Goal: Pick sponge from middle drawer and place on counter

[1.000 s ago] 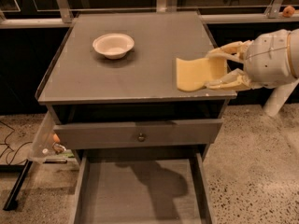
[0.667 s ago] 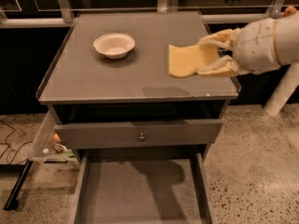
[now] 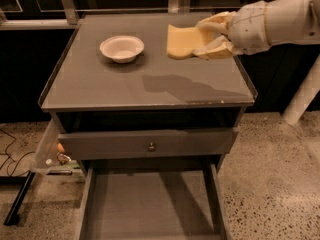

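1. The gripper (image 3: 201, 41) hangs over the counter (image 3: 150, 86), right of the white bowl (image 3: 121, 48); its jaws pinch the sponge (image 3: 181, 41) by its right edge.
2. The sponge juts from the jaws toward the white bowl, lifted clear of the counter.

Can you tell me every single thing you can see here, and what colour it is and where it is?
counter: one, grey, top of the cabinet
bowl: one, white, on the counter, back left
sponge: one, pale yellow, held above the counter, right of the bowl
upper drawer: one, grey, shut, just under the counter
knob: one, metal, middle of the upper drawer's front
middle drawer: one, dark grey, pulled open at the bottom
floor: one, speckled beige, around the cabinet
arm: one, white, reaching in from the right
gripper: one, cream, over the counter's back right, jaws closed on the sponge
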{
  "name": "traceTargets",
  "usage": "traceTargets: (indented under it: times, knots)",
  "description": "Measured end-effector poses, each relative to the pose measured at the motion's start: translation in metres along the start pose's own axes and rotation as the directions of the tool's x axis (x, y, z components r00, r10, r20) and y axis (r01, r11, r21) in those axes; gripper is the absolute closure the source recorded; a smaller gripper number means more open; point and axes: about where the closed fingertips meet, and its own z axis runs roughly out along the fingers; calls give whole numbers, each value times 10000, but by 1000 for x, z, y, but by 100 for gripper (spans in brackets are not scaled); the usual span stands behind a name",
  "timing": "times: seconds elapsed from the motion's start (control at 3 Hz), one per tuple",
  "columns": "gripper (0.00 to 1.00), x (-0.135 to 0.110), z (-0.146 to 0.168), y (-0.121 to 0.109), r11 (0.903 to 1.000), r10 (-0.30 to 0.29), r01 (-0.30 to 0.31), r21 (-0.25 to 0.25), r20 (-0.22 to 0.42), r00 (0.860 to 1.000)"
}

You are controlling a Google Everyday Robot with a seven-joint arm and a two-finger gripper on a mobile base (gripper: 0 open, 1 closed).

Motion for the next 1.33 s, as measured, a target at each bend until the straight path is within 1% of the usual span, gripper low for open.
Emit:
traceTargets:
  times: [0.33,0.67,1.0,1.33]
  knots:
    - [100,8,20,-9,9978,625,-614,-254,483,9969]
    - [100,27,37,-18,9918,1235,-1215,-383,555,9908]
    - [100,54,49,-25,9731,2297,-2297,-170,-43,9733]
    - [100,84,57,-26,9345,3553,-3559,12,-586,9329]
